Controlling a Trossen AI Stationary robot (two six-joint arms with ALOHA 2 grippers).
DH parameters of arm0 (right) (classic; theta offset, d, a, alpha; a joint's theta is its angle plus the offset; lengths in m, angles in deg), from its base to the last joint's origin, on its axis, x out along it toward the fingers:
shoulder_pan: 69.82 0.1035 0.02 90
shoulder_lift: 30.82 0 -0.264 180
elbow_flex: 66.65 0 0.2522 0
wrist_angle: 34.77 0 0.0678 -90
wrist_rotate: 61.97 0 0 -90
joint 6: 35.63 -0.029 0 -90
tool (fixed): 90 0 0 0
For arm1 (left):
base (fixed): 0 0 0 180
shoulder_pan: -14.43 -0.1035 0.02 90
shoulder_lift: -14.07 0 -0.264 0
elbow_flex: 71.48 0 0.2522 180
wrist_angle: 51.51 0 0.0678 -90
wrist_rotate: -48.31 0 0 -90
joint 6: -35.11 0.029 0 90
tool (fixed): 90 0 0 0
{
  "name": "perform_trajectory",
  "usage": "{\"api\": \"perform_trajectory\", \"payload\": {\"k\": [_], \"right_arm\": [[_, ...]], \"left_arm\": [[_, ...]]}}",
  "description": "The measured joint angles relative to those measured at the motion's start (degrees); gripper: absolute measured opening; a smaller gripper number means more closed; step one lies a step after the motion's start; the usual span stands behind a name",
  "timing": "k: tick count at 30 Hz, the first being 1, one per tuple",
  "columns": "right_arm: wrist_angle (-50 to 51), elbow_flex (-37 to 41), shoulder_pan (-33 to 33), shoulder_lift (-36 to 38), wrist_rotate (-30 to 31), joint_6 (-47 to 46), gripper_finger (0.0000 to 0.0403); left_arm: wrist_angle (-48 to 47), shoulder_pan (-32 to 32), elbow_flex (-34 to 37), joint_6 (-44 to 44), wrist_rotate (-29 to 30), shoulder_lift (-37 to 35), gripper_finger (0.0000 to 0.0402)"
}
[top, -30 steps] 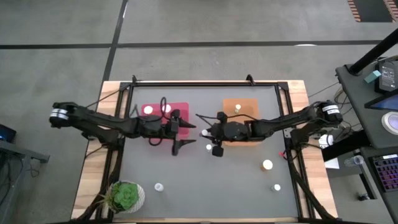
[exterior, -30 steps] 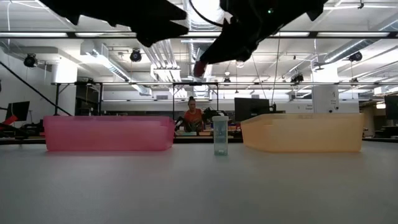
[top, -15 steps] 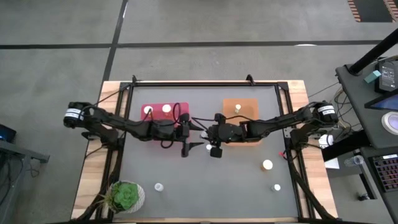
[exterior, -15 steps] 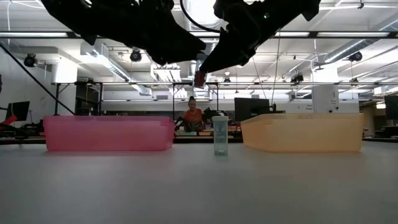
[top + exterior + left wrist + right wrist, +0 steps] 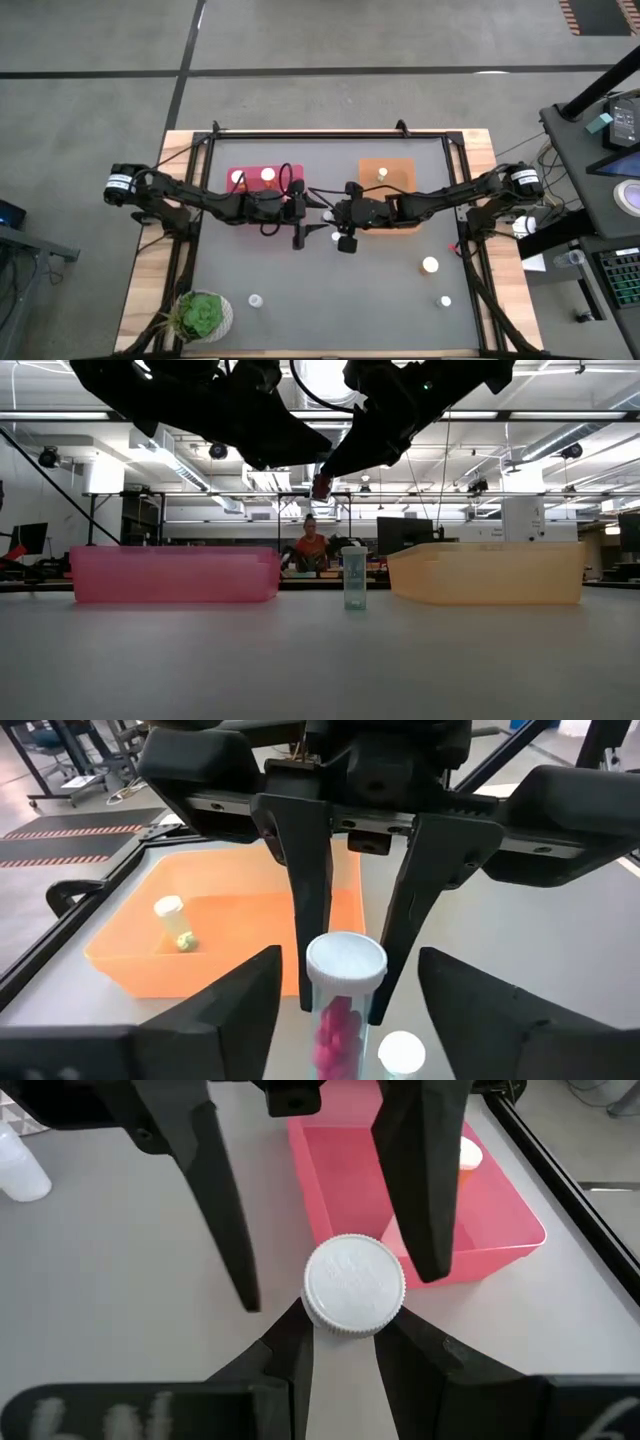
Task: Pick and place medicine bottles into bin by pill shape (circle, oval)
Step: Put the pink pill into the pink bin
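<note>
My right gripper (image 5: 350, 1325) is shut on a medicine bottle (image 5: 338, 1020) with a white cap and pink pills, held high over the table's middle (image 5: 322, 486) between the pink bin (image 5: 265, 182) and the orange bin (image 5: 390, 178). My left gripper (image 5: 316, 214) is open. Its fingers (image 5: 215, 1200) stand wide apart on either side of the held bottle without touching it. A pale narrow bottle (image 5: 354, 577) stands on its base on the table below. Three bottles (image 5: 267, 174) lie in the pink bin and one (image 5: 382, 173) in the orange bin. My right gripper pinches the bottle between its two fingers at the sides of the white cap (image 5: 318, 1312). The fingers (image 5: 300, 920) slant down from the table's right side. The bottle is lifted clear, cap up, with its pill-filled body (image 5: 335, 1030) hanging below.
Loose bottles stand on the table at the near right (image 5: 430, 265) (image 5: 444, 300) and near left (image 5: 256, 299). A white pot with a green plant (image 5: 204, 314) stands at the near left corner. A person (image 5: 311, 545) shows in the room beyond the table.
My left gripper has gone toward the table's right edge, up to my right gripper, and now straddles the held bottle with its fingers open. My right gripper has come down a little with the bottle.
</note>
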Motion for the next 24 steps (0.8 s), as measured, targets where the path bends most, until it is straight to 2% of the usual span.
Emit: {"api": "perform_trajectory", "payload": {"k": [16,24], "right_arm": [[-0.3,0.1,0.0,0.0,0.0,-1.5,0.0089],[-0.4,0.1,0.0,0.0,0.0,-2.3,0.0098]], "left_arm": [[0.0,0.0,0.0,1.3,0.7,0.0,0.0099],[0.0,0.0,0.0,1.2,0.8,0.0,0.0085]]}}
